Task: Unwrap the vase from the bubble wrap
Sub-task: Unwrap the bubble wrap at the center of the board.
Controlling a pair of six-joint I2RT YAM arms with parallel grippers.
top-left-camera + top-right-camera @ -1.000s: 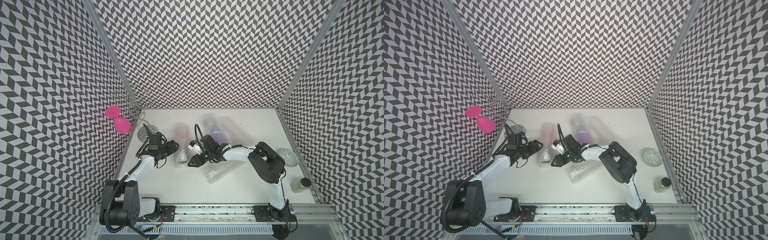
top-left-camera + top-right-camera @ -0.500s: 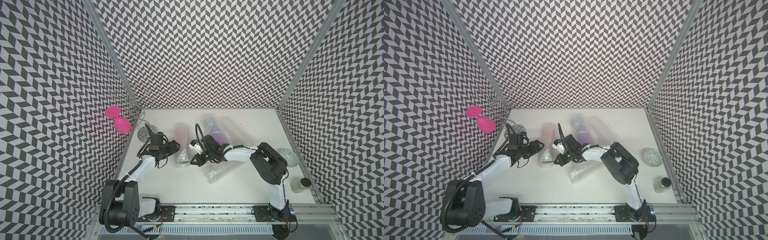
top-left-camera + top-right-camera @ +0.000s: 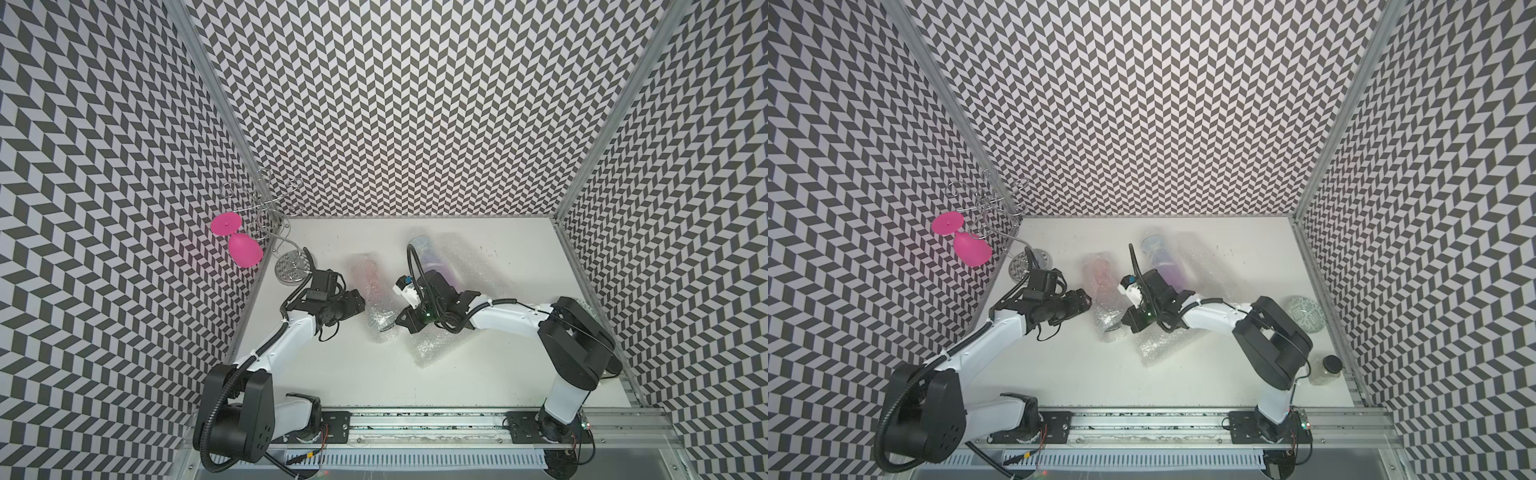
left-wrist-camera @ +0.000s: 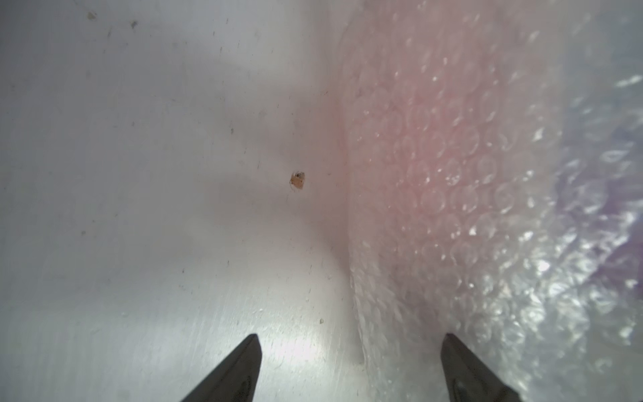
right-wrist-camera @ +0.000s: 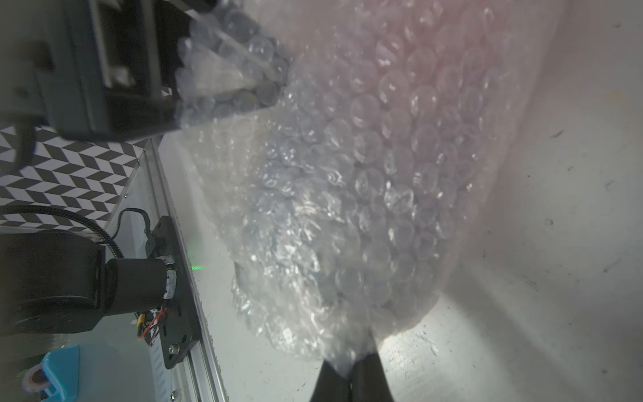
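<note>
Right jaws pinch shut on a corner of the bubble wrap [image 5: 330, 215], left jaws stand wide open astride its pinkish edge on the worktop [image 4: 139, 209].

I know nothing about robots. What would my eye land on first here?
The black-and-white zigzag walls all around, then the bright pink plastic goblet hanging on a wire rack at the far left corner. Mid-table, the right end effector pinches a pink-tinged bundle of clear bubble wrap.
</note>
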